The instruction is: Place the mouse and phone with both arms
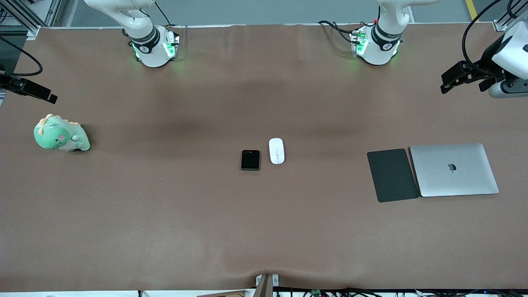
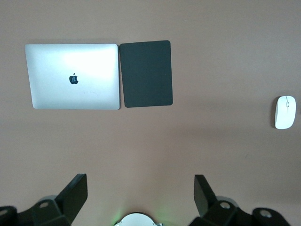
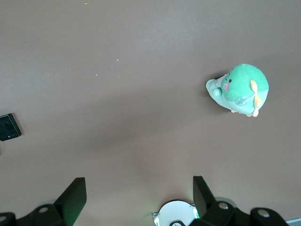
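Note:
The white oval mouse [image 1: 276,151] and the small black glossy phone [image 1: 250,160] lie side by side at the middle of the brown table, the phone toward the right arm's end. My left gripper [image 1: 449,82] hangs high over the left arm's end of the table, open and empty [image 2: 139,193]; its view shows the mouse [image 2: 285,112] far off. My right gripper [image 1: 44,94] hangs high over the right arm's end, open and empty [image 3: 139,194]; its view shows the phone [image 3: 9,127] at the edge.
A closed silver laptop [image 1: 453,169] and a matte dark-grey pad [image 1: 392,175] lie side by side toward the left arm's end. A green plush dinosaur [image 1: 60,135] sits toward the right arm's end.

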Robot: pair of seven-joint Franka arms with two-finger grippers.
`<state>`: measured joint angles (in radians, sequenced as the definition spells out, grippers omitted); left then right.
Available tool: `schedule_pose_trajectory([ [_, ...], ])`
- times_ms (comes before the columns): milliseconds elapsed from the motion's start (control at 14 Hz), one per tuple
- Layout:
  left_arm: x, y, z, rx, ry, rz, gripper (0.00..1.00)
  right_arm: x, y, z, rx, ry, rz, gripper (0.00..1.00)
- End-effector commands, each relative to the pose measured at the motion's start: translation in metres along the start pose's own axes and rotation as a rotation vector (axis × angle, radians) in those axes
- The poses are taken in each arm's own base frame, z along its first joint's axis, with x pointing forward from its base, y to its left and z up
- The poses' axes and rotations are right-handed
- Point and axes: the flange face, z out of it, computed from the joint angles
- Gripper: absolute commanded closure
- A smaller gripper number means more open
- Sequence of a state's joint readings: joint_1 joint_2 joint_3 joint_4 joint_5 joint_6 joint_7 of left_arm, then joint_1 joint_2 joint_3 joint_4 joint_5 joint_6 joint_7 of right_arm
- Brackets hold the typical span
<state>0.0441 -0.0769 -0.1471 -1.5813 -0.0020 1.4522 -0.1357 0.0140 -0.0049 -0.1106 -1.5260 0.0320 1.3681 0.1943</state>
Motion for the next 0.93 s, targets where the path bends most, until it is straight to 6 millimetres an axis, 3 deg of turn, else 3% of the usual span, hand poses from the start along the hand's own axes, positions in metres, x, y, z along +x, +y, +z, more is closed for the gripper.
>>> schedule_pose_trajectory([
  [0,0.0001,-0.0002,-0.0028,-0.007,-0.004,0.015,0.00,-0.0061,-0.0014,-0.0056,-0.003,0.008,-0.001,0.00],
  [857,0.0051,-0.0041,-0.0023,-0.018,-0.005,0.010,0.00,-0.0048,-0.0110,-0.0032,-0.004,0.010,-0.017,0.00],
])
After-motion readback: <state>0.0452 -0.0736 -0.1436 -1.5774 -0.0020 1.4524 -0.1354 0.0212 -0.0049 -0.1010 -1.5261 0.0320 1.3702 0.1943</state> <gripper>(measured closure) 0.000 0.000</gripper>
